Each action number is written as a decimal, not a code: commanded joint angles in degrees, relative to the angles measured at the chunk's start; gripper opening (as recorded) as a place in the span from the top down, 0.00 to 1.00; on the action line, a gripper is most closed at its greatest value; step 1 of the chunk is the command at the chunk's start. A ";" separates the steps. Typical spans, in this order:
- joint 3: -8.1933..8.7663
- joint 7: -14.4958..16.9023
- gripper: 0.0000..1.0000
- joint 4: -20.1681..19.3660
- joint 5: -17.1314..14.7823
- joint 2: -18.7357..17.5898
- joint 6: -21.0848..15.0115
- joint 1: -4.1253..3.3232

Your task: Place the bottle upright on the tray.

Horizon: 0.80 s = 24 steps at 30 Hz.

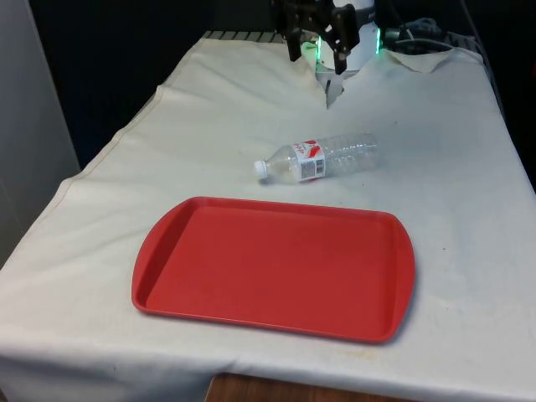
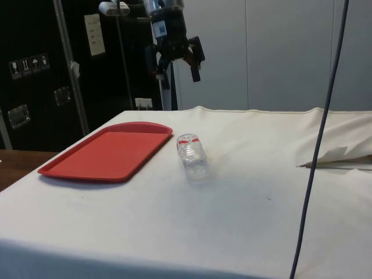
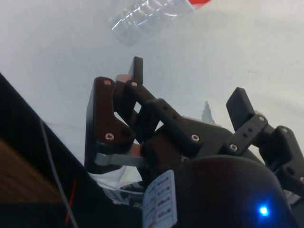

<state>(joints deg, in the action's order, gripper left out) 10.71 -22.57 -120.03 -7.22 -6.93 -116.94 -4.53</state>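
A clear plastic bottle [image 1: 322, 157] with a white cap and a red label lies on its side on the white cloth, cap towards the front view's left. It rests just beyond the far edge of the empty red tray [image 1: 276, 268]. My gripper [image 1: 316, 52] hangs high over the table's far end, well above and behind the bottle, open with nothing between its fingers. From the side, the gripper [image 2: 177, 68] hovers above the bottle [image 2: 193, 156], with the tray [image 2: 110, 152] beside it. In the wrist view the spread fingers [image 3: 137, 71] point towards the bottle [image 3: 147, 16].
The cloth rises in a small peaked fold [image 1: 331, 90] below the gripper and bunches up at the far right [image 1: 427, 60]. A thin cable [image 2: 319, 145] hangs down in the side view. Bare cloth lies to the right of the bottle and tray.
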 commanded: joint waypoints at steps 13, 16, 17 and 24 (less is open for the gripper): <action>0.29 -2.81 0.00 -0.57 -2.52 -0.97 -0.40 0.06; 0.34 -3.61 0.00 -0.63 -2.86 -1.26 -0.57 0.06; 0.34 -3.84 0.00 -0.69 -3.04 -1.32 -0.57 0.06; 0.46 -5.10 0.00 -0.46 -3.09 -2.06 -0.06 0.00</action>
<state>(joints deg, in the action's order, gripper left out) 11.17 -27.85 -120.49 -10.54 -9.17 -117.00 -4.53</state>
